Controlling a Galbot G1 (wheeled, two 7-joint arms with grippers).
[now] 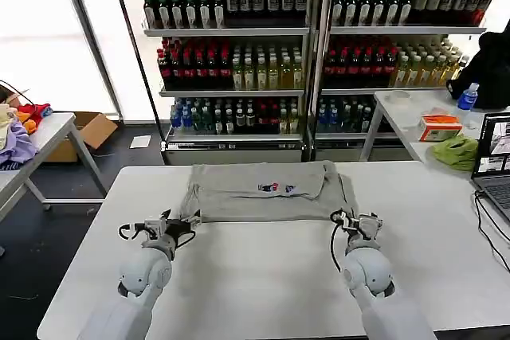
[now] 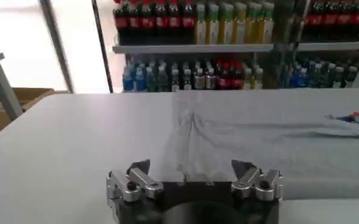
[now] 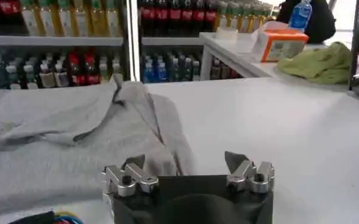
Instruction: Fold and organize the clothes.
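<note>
Grey shirt [image 1: 267, 191] is lying partly folded just ahead of both grippers. Left gripper [image 1: 188, 221] and right gripper [image 1: 348, 220] are resting at its near hem corners, jaws spread wide, holding nothing. Should be pinching both corners level, together.

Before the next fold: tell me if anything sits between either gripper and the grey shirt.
Nothing visible does. The left gripper and right gripper, both open, sit at the near corners of the grey shirt, with only bare white table around them.
</note>
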